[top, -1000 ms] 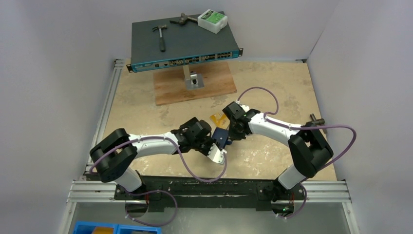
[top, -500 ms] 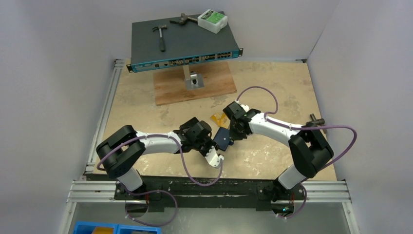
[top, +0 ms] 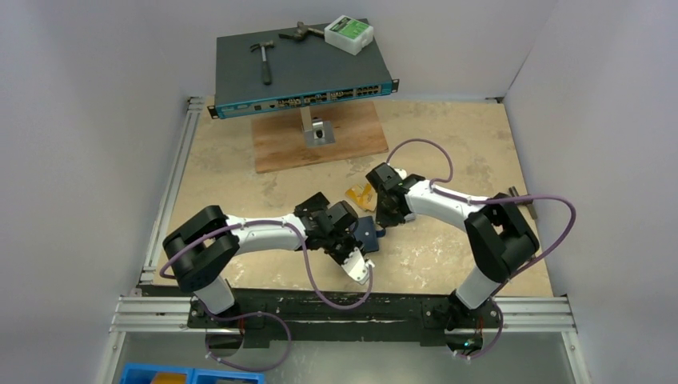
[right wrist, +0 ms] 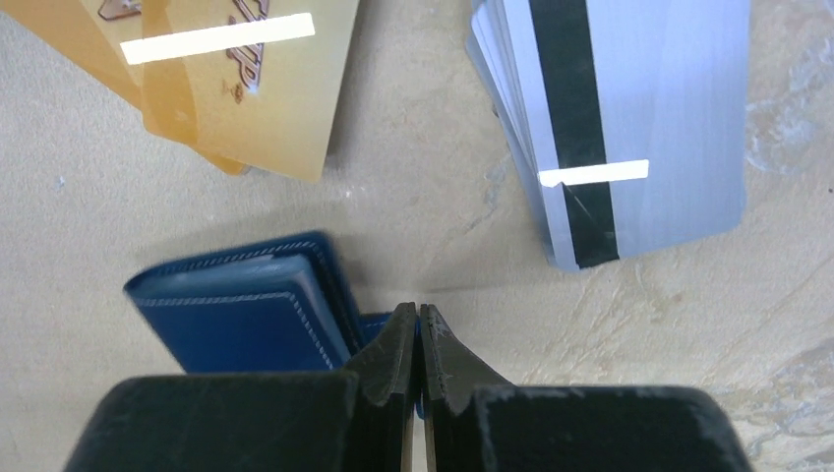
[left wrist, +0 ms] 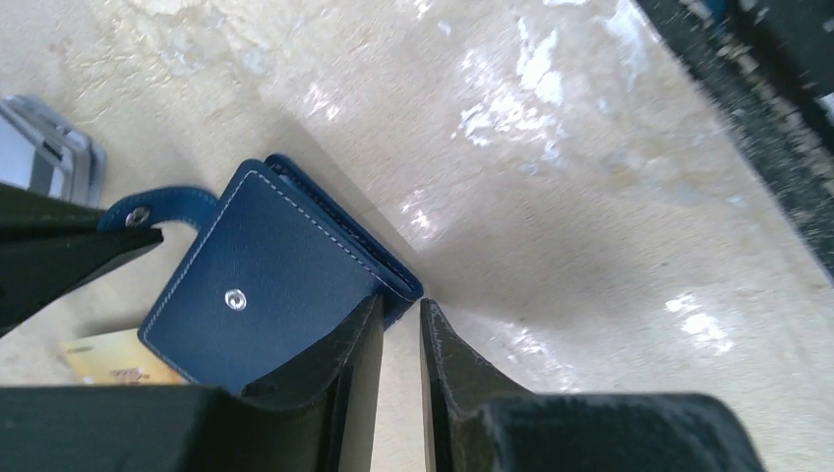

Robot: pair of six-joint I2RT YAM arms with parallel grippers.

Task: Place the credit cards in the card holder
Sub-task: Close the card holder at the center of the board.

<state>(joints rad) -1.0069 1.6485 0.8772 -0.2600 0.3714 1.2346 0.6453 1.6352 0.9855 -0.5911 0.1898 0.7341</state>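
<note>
Closed card holder point(left wrist: 266, 285), snap tab extended. One corner sits at the left gripper point(left wrist: 401, 307) tips; jaws narrowly apart. Gold card point(left wrist: 113, 359) just beside.

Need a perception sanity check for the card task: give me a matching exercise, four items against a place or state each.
Items:
1. orange-gold cards
2. silver-grey cards
3. card holder
4. hammer

Places or states:
A. snap tab undone
B. lying on the network switch
C. overlapping, long white strip showing
D. stacked, dark stripe facing up

Pairs: 1-C, 2-D, 3-A, 4-B
</note>
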